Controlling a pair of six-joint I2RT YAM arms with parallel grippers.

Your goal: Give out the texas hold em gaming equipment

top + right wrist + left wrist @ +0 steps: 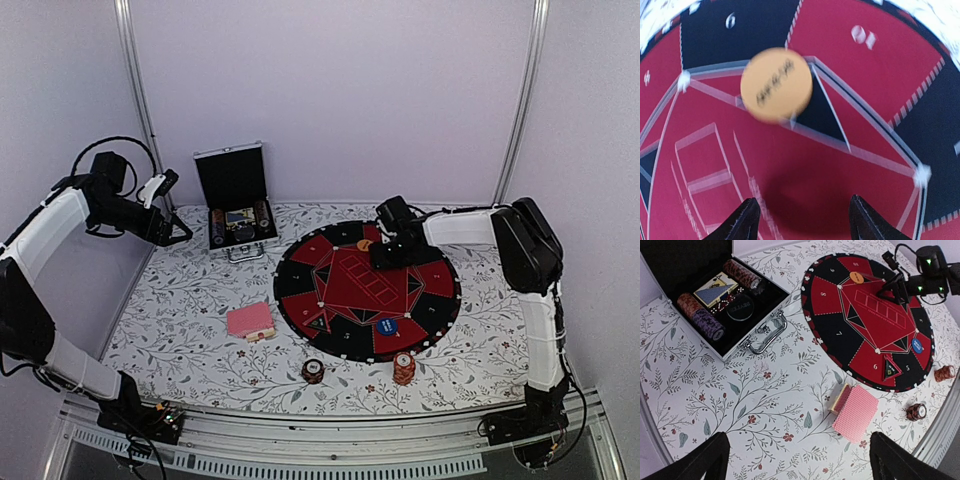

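Over the round mat [366,290], the right gripper [802,210] hangs parted and empty near an orange disc [776,84]. The left gripper [797,440] gapes wide, empty. Card deck [250,320], dark chip stack [313,371] and orange chip stack [403,368] rest on the worktop [180,320].

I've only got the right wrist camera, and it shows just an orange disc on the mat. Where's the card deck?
Observer: The card deck lies left of the mat, off it, pink backs up.
Operator: Any chips out?
Observer: Two stand near the front edge of the table: a dark red stack and an orange-red stack.
Operator: And the left arm?
Observer: The left gripper hangs open above the table's far left, holding nothing.
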